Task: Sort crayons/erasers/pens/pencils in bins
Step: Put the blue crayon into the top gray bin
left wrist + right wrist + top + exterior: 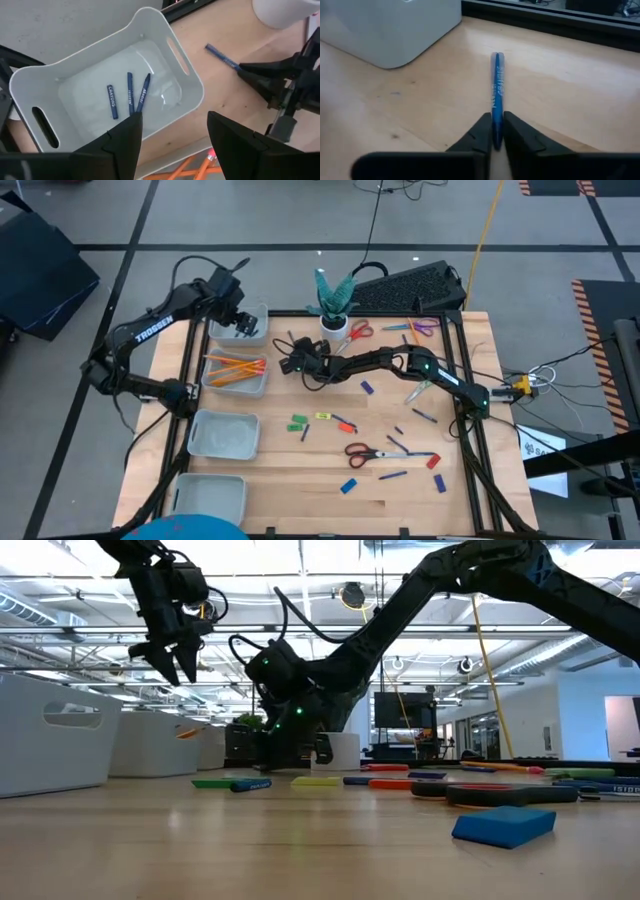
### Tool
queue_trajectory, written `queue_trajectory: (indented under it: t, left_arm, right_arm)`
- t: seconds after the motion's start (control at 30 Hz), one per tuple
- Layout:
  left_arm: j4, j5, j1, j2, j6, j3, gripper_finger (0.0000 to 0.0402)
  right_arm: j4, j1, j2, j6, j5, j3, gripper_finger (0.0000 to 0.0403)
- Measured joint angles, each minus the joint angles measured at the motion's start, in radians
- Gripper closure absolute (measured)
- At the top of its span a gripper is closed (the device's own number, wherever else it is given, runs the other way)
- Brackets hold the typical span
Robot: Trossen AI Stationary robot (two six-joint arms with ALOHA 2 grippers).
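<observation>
The wooden surface (300, 480) carries four pale bins down its left side. The left pincer (243, 326) hangs released above the farthest bin (165, 47), where three blue crayons (129, 95) lie side by side directly beneath its spread fingers. The next bin (236, 385), just nearer than that pincer, holds the orange pencils (235, 367). The right pincer (493, 131) reaches low across the surface and is clenched on a blue crayon (496, 87), which lies flat and points straight ahead of its fingers. Erasers (297, 422) lie scattered nearer than the right pincer.
</observation>
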Motion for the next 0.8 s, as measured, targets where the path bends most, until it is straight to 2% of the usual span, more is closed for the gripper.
queue_trajectory:
  t: [0.13, 0.33, 0.47, 0.57, 0.7, 0.8]
  left_arm:
    - [0.007, -0.004, 0.000, -0.042, 0.004, 0.000, 0.0176]
    - [0.041, 0.000, 0.000, -0.133, 0.040, 0.000, 0.0176]
    - [0.046, 0.006, -0.005, -0.196, 0.085, 0.000, 0.0176]
    - [0.049, 0.016, -0.025, -0.250, 0.136, -0.012, 0.0176]
    - [0.055, 0.094, -0.076, -0.334, 0.179, -0.082, 0.0176]
    - [0.098, 0.151, -0.138, -0.406, 0.175, -0.170, 0.0176]
  right_arm:
    - [0.001, 0.001, 0.001, -0.030, -0.023, 0.000, 0.0391]
    - [-0.067, 0.019, -0.040, -0.123, -0.068, -0.002, 0.0374]
    - [-0.209, 0.044, -0.104, -0.143, -0.114, -0.008, 0.0375]
    - [-0.362, 0.064, -0.171, -0.119, -0.200, -0.023, 0.0383]
    - [-0.552, 0.092, -0.282, -0.067, -0.276, -0.081, 0.0384]
    - [-0.599, 0.114, -0.378, -0.051, -0.327, -0.181, 0.0383]
